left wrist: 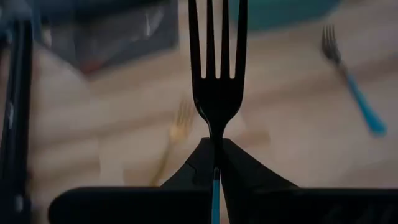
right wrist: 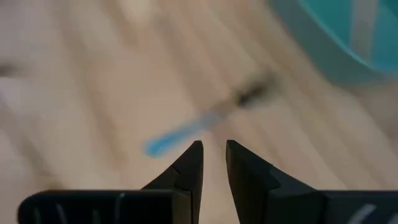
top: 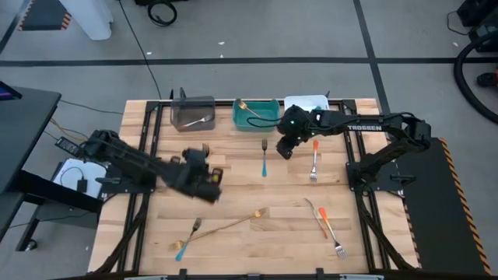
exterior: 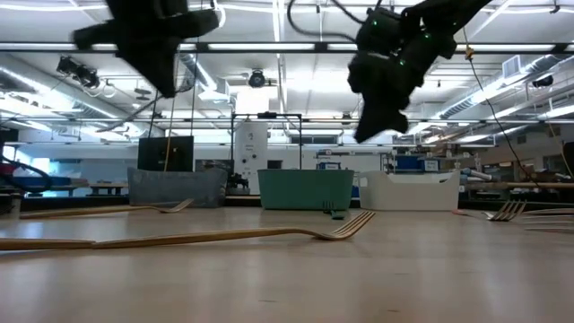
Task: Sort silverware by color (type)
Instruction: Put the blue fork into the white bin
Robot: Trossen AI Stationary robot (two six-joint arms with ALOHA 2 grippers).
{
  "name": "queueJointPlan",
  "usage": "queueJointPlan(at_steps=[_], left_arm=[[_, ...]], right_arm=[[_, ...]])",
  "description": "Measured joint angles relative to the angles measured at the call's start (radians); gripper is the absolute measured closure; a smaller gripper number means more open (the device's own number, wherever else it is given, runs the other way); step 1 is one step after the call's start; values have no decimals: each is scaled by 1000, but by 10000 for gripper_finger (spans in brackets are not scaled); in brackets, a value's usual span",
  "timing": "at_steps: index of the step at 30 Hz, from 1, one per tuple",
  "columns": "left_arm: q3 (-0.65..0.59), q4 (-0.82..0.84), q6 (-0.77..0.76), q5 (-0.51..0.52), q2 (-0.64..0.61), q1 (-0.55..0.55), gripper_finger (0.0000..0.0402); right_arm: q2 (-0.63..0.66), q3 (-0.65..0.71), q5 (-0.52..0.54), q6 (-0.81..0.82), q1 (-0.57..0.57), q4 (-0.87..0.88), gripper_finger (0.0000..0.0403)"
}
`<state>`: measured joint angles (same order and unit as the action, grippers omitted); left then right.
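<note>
Left fingers point(left wrist: 214, 163) are clamped on a blue fork point(left wrist: 214, 74), gripping at the neck just below the tines, blue handle running back between them; that arm is up off the surface point(top: 233, 179) over its left-middle, well short of the grey bin point(top: 192, 113). Right fingers point(right wrist: 213, 163) are parted with nothing between them, hovering above a second blue fork point(top: 264, 158) that lies on the surface just in front of the teal bin point(top: 257, 113). The teal bin has a gold piece point(top: 247, 106) in it, the grey bin has one utensil point(top: 199, 120), colour I can't tell. White bin point(top: 305, 102) is mostly hidden behind my right arm. Still loose on the surface: an orange fork point(top: 314, 159) just right of the right fingers, two more orange pieces point(top: 325, 225) near the front right, a long gold fork point(top: 229, 223) lying front centre, and another blue fork point(top: 187, 239) at the front left, just beside the gold one's handle end.
</note>
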<state>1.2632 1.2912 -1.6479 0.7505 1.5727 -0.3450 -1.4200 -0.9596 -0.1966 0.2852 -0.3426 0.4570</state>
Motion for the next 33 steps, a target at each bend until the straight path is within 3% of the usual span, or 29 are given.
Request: queueJointPlan(at_steps=[3,8,15,18,21,25,33], left_arm=[[25,-61,143,41,-24,103,382],[63,-225,453,56,-49,276,382],[100,-660,888,-7,-50,477,382],[100,-854,1022,-49,-50,540,381],[100,-978,1099,-71,-49,582,381],[100,-1077,1157,-87,-49,612,381],[100,-1244,1207,-174,-48,628,381]], right_arm=[[0,0,-65,-28,18,-130,325],[0,0,-65,-73,30,-336,325],[0,0,-81,-326,33,-558,325],[0,0,-30,-461,30,-611,325],[0,0,60,-523,21,-666,325],[0,0,171,-492,-8,-760,325],[0,0,197,-338,-59,-857,311]])
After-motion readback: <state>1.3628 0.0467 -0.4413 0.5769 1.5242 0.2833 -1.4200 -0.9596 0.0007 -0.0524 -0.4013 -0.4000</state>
